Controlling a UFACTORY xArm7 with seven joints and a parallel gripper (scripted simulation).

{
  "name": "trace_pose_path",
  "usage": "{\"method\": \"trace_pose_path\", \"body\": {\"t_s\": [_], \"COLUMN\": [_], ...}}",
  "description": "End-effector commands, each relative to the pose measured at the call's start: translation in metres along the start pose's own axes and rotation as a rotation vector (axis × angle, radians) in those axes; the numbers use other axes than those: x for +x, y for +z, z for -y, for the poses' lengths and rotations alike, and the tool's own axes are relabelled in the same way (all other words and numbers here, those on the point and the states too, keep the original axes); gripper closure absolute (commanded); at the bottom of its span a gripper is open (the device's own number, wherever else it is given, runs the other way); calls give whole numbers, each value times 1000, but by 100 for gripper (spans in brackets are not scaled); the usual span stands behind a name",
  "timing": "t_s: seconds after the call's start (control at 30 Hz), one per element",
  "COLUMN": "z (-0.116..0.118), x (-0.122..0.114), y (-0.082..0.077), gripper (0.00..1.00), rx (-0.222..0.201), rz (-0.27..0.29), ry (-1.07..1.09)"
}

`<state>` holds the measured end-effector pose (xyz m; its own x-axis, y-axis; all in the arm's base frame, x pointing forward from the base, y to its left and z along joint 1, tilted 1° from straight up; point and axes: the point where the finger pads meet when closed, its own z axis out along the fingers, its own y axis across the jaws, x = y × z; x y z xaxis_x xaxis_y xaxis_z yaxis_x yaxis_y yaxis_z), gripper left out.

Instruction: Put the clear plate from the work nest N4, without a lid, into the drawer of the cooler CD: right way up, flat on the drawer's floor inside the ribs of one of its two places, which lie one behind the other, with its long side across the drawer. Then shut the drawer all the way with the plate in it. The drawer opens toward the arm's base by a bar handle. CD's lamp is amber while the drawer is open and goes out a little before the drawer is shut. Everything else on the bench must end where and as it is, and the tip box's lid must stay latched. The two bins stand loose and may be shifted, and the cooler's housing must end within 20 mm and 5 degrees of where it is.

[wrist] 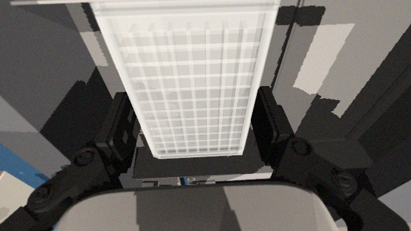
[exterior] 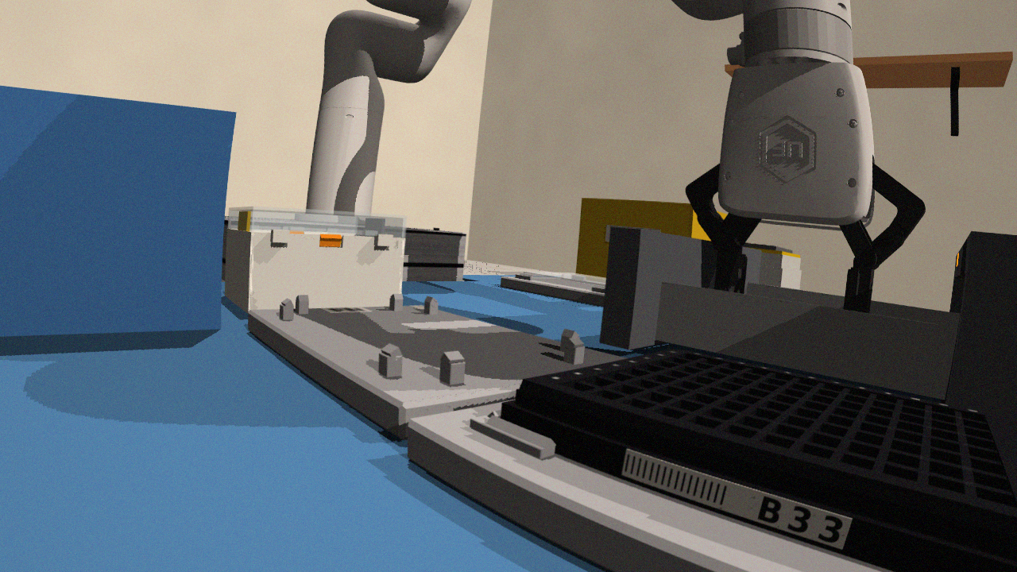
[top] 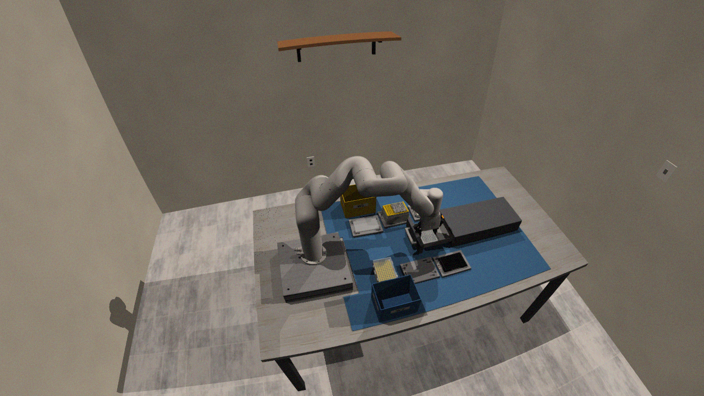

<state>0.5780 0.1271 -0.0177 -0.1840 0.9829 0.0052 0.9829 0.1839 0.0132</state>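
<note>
My gripper (wrist: 194,104) is shut on the clear plate (wrist: 196,86), a lidless grid of wells, with one finger on each long side. In the overhead view the gripper (top: 427,235) stands over the open drawer (top: 429,243) of the dark cooler CD (top: 484,219). In the low side view the fingertips (exterior: 787,292) dip behind the drawer's side wall (exterior: 803,323), which hides the plate. I cannot tell whether the plate touches the drawer floor. An amber lamp (exterior: 957,259) glows on the cooler's front. The work nest (exterior: 419,348) with corner pegs lies empty.
A black plate marked B33 (exterior: 767,427) sits in the nest beside the empty one. A blue bin (top: 395,297) stands near the front edge and a yellow bin (top: 358,202) at the back. A white box with a clear lid and orange latch (exterior: 319,266) stands beyond the empty nest.
</note>
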Motion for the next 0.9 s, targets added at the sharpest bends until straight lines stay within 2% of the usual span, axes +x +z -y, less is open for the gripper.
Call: {"method": "trace_pose_path", "body": {"t_s": [0.0,0.2,0.23,0.87], "z": [-2,-2,-2,-2], "x": [0,0,0,0], "y": [-2,-2,-2,-1], "gripper": [100,100,0,0], "rx": [-5,-5,-5,-5], "rz": [0,0,0,0], "ry": [0,0,0,0]}}
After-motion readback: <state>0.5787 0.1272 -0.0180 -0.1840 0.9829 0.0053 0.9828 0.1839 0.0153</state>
